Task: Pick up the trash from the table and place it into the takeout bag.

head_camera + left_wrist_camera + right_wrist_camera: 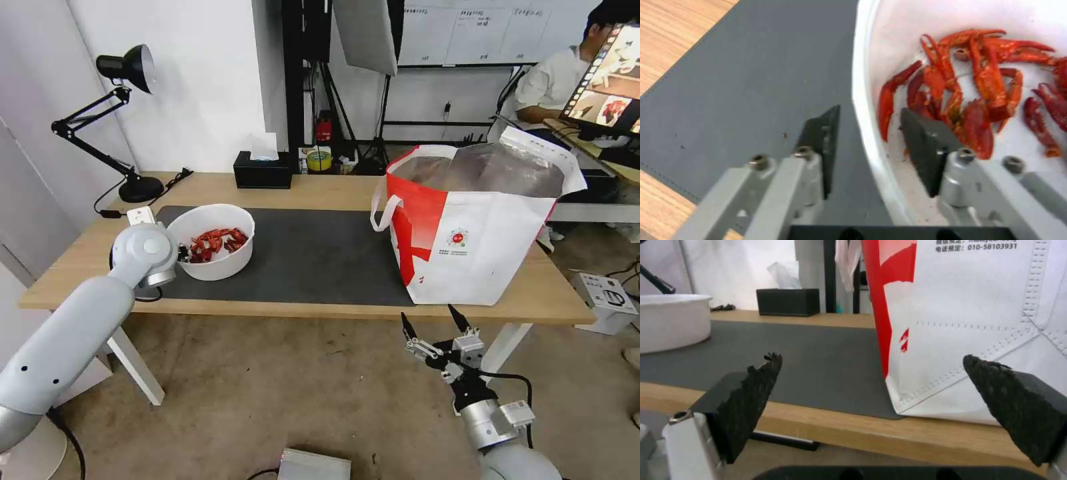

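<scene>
Bowl (951, 40) rim sits between the left gripper's (869, 133) spread fingers, one inside by the shells (969, 86), one outside over the mat (751, 83). Right gripper (433, 321), spread wide, hangs in front of the table (320, 190) edge, just before the bag (480, 227).

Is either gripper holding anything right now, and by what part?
Nothing is gripped yet. The left gripper straddles the white bowl rim, fingers open, one inside, one outside. The right gripper is open in front of the table edge.
</scene>
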